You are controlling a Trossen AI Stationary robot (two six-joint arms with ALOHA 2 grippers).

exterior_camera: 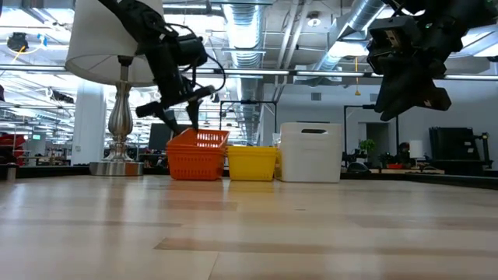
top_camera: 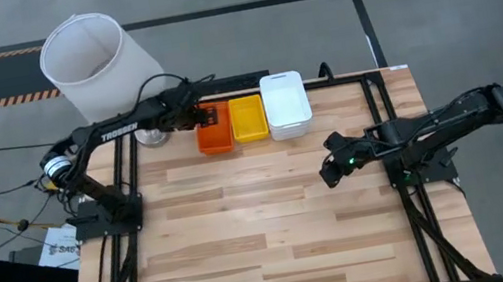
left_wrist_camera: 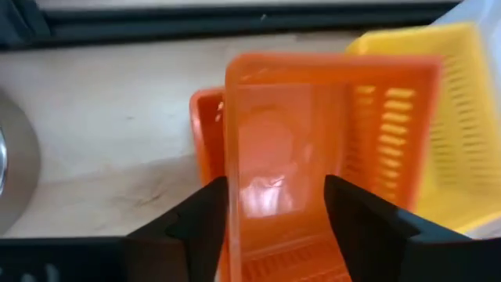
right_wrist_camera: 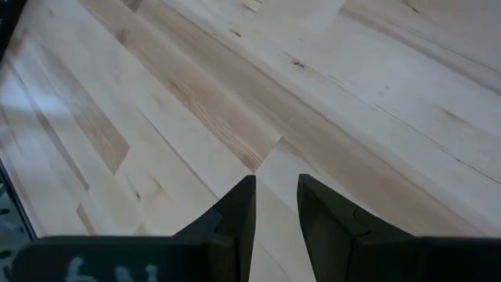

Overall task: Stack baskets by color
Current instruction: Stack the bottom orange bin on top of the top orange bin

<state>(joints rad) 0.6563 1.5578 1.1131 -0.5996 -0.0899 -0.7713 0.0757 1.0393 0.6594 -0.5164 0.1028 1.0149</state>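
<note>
Three basket stacks side by side, right of lamp.

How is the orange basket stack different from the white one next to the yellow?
The orange basket stack has a top basket sitting tilted, not yet settled; the white basket stack sits level. The orange stack is lower and narrower, the white taller and wider. The left gripper hangs over the orange stack, fingers either side of its top basket's left wall; nothing is near the white. Both stand in one row at the table's far edge.
</note>
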